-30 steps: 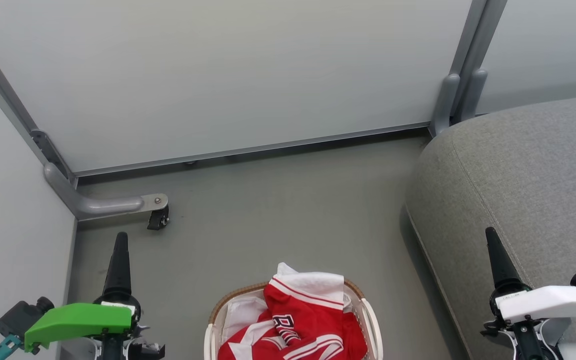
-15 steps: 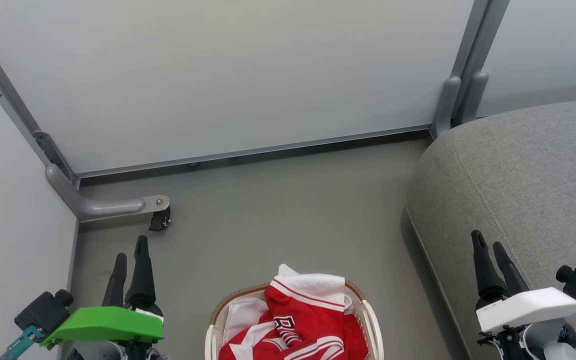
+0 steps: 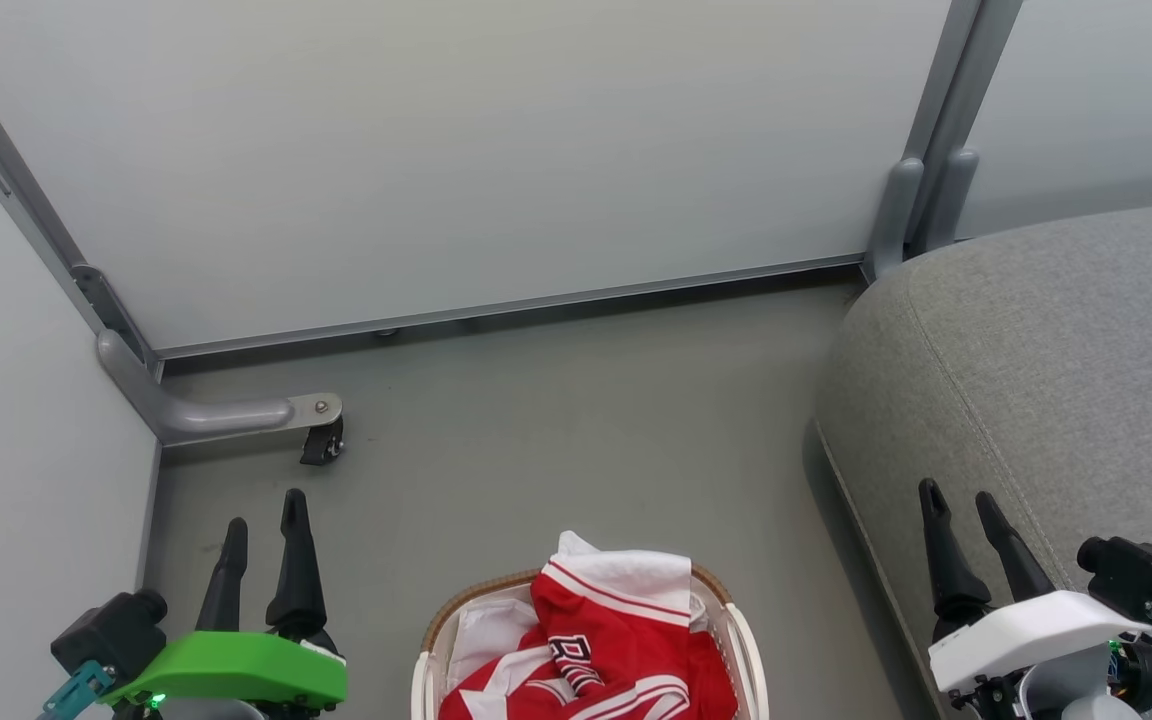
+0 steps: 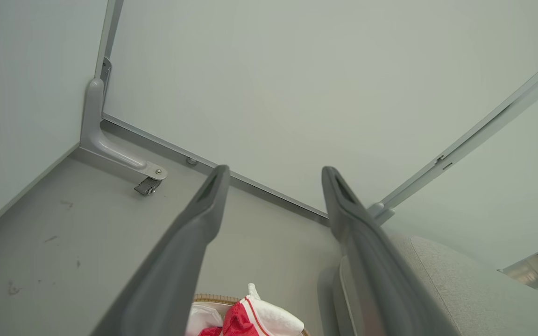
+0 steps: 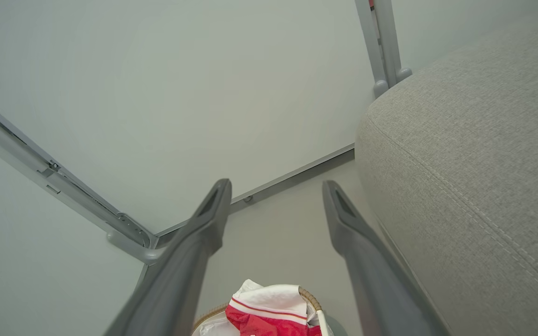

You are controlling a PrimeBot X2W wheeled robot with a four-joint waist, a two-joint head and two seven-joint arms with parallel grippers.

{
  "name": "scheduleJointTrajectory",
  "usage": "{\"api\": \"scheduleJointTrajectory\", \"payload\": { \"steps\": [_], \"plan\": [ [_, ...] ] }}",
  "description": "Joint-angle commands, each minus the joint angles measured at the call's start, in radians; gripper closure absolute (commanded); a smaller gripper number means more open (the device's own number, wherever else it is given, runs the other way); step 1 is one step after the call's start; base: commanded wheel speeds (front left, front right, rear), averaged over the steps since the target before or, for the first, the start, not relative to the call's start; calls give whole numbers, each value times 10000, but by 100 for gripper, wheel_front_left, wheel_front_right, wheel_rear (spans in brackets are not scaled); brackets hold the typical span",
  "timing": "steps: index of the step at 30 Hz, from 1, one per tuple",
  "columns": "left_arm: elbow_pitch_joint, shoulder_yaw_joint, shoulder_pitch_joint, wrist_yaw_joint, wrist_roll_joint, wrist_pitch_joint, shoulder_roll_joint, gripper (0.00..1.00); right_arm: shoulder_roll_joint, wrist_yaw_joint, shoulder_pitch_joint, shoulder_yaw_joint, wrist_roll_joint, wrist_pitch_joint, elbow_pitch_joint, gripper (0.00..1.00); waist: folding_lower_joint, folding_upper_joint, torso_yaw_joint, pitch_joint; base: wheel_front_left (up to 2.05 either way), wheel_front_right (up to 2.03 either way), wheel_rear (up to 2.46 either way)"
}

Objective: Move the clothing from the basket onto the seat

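Grey partition panels (image 3: 496, 150) are standing behind and at left, boxing in the grey floor (image 3: 576, 430). The grey fabric seat (image 3: 1036, 380) is taking up the right side, its near and right parts running off frame. The right wrist view is giving its stitched seam close up.

The basket (image 3: 433, 640) is sitting on the floor at bottom centre, left of the seat and apart from it, with its near half cut off by the frame edge. The red-and-white clothing (image 3: 616, 640) is lying piled inside the basket, a white-trimmed fold poking above the rim. Its black-and-white lettering is too crumpled to read. A white liner (image 3: 481, 625) is peeking out at the pile's left.

Both arms are sitting low, forearms cut off, with a green wrist cover on the left and a white one on the right. The left gripper (image 3: 265, 509) is hovering over the floor left of the basket, fingers pointing forward, spread wide, gripping nothing. The right gripper (image 3: 956, 491) is hovering by the seat's left edge, right of the basket, also spread wide and empty.

Both wrist views are looking between the fingers and catching just the pile's top. The left wrist view is also picking up floor scuffs (image 4: 12, 289) and a blurry sliver of room at far right. A small black caster (image 3: 321, 442) on a grey bracket is sitting in the left corner.
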Motion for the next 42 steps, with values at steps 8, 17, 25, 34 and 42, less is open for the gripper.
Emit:
{"api": "scheduleJointTrajectory", "payload": {
  "steps": [8,17,25,34,42],
  "plan": [
    [74,-99,138,158,975,-272,75,0,-79,4,77,106,-1176,-294,-57,0,0,0,12,-33,0,0,0],
    [419,-260,200,205,1840,-499,83,0,-91,5,117,184,-2131,-520,34,0,0,0,35,-59,0,0,0],
    [578,-346,278,267,2553,-677,91,0,-98,4,145,234,-2870,-696,105,0,0,0,64,-85,0,0,0],
    [731,-440,325,326,3109,-875,94,0,-106,4,168,281,-3623,-896,201,0,0,0,94,-93,0,0,0],
    [942,-472,384,357,3603,-1032,99,0,-112,5,203,326,-4248,-1051,258,0,0,0,116,-131,0,0,0]
  ]
}}
